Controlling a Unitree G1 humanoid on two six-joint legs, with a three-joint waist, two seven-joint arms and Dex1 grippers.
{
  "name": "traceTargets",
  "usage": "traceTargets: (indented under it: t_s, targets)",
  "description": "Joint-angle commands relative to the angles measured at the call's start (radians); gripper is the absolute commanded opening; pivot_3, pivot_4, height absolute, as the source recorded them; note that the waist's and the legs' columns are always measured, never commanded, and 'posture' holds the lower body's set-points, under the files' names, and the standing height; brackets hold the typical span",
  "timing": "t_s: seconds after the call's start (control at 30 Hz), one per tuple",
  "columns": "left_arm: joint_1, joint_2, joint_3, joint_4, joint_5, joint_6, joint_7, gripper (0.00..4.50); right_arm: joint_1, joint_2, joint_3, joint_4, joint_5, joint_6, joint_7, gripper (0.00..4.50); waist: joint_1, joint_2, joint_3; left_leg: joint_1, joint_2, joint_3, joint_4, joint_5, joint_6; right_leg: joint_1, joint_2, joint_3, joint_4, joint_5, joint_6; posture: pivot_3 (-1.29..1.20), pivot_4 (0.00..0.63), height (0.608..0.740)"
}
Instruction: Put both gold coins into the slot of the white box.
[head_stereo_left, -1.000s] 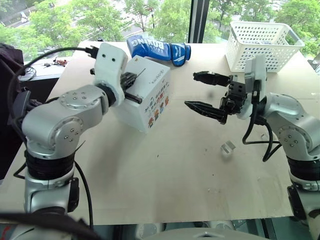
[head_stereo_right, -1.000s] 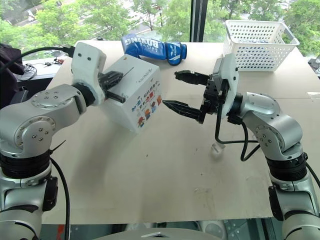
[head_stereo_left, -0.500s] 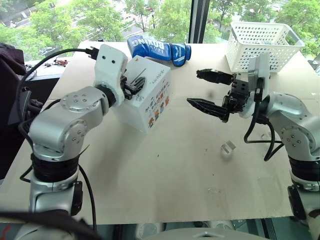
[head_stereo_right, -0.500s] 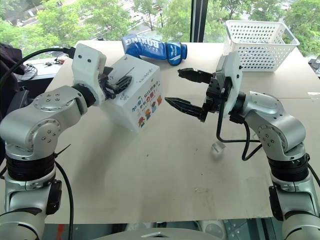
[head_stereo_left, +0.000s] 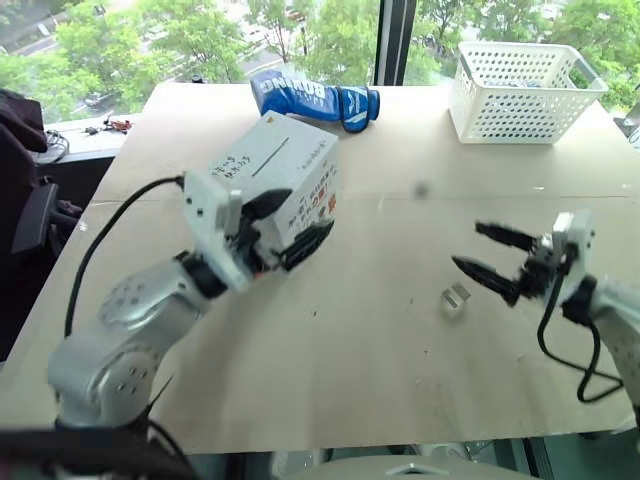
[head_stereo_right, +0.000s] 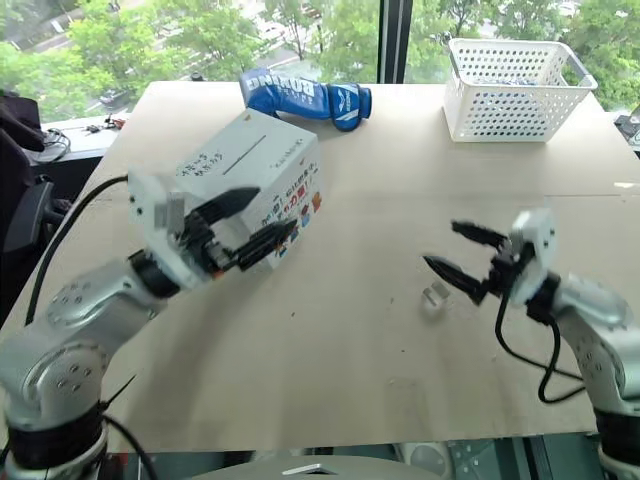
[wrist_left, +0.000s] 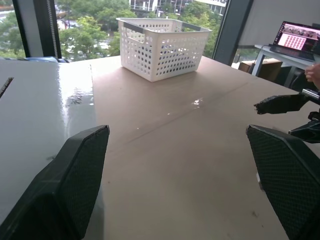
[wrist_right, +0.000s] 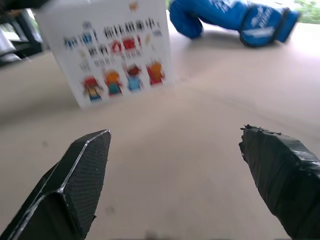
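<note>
Our left gripper (head_stereo_left: 285, 228), spread and empty, sits just in front of the white box (head_stereo_left: 275, 165), whose slot (head_stereo_left: 270, 157) runs along its top face, while our right gripper (head_stereo_left: 492, 259), also spread, hangs well apart

Left gripper (head_stereo_left: 285, 222) and right gripper (head_stereo_left: 494, 256), jaws apart

On the pale wooden desk (head_stereo_left: 330, 350) we see a blue boxing glove (head_stereo_left: 315, 102) lying at the far edge by the window, a white perforated basket (head_stereo_left: 525, 90) at the far right corner, and a small clear plastic block (head_stereo_left: 456, 299) nearer us, right of centre.
</note>
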Motion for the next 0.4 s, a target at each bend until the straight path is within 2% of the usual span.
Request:
traceTargets:
  t_s: [0.03,0.13,0.2,0.4]
  targets:
    - [0.114,0.004,-0.092,0.024,0.124,-0.086,-0.036,4.46,0.062,0.01,-0.025,0.033,-0.079,-0.151,0.044,4.5,0.001,0.004,0.001,0.004,0.0,0.002,0.0,-0.001,0.002,0.002,0.0,0.001,0.0,-0.003,-0.001,0.0,0.15,0.704]
    - [0.242,-0.012,-0.216,0.082,0.272,-0.19,-0.05,4.46,0.137,0.027,-0.021,0.075,-0.122,-0.225,0.062,4.5,0.002,0.003,0.001,0.009,0.0,0.005,0.002,0.0,0.0,0.007,0.0,0.004,0.0,-0.005,0.001,0.0,0.15,0.704]
    - [0.262,-0.023,-0.26,0.112,0.337,-0.259,-0.06,4.46,0.148,0.03,-0.027,0.094,-0.123,-0.242,0.064,4.5,0.002,0.002,0.002,0.013,0.0,0.006,0.002,0.0,0.001,0.011,-0.001,0.005,0.0,-0.005,0.001,0.0,0.15,0.704]
    - [0.29,-0.071,-0.338,0.219,0.451,-0.408,-0.089,4.46,0.168,0.02,-0.018,0.161,-0.158,-0.297,0.1,4.5,0.003,0.002,0.002,0.011,0.001,0.006,0.002,0.0,0.001,0.008,-0.002,0.005,0.001,-0.005,0.001,0.0,0.15,0.704]
